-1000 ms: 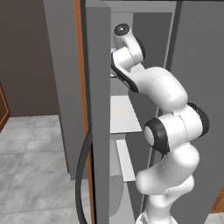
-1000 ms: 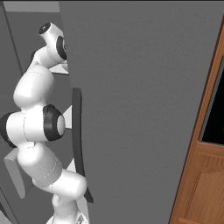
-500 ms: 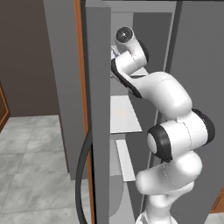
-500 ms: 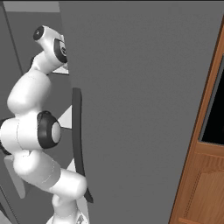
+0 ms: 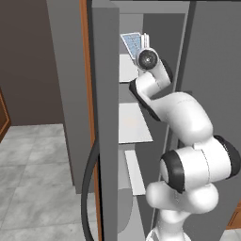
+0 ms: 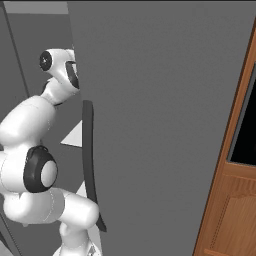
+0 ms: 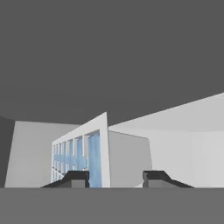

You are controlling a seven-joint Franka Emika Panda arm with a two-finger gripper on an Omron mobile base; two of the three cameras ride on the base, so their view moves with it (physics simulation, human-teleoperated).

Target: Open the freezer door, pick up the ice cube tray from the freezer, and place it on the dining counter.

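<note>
Our pincer sits high inside the freezer, and the hand view has its two dark fingertips standing on either side of the near end of the ice cube tray. The jaws look closed onto that end wall, so we judge the tray to be clamped, though the contact itself lies at the very bottom edge of the hand view and we cannot be certain of it. From the left base view the ice cube tray shows as a pale blue grid tilted up on edge, just above and behind the arm's wrist and above the upper white shelf, so it appears lifted clear of that shelf rather than lying flat.

Working outward from the tray: the freezer door stands swung open to the left of the compartment, its dark curved handle hanging low. The plain grey door to the right of the freezer is shut, with its own dark handle.

So we count the door opening as done and the pickup as about made. What is left is drawing the tray out past the shelves and carrying it to the dining counter.
</note>
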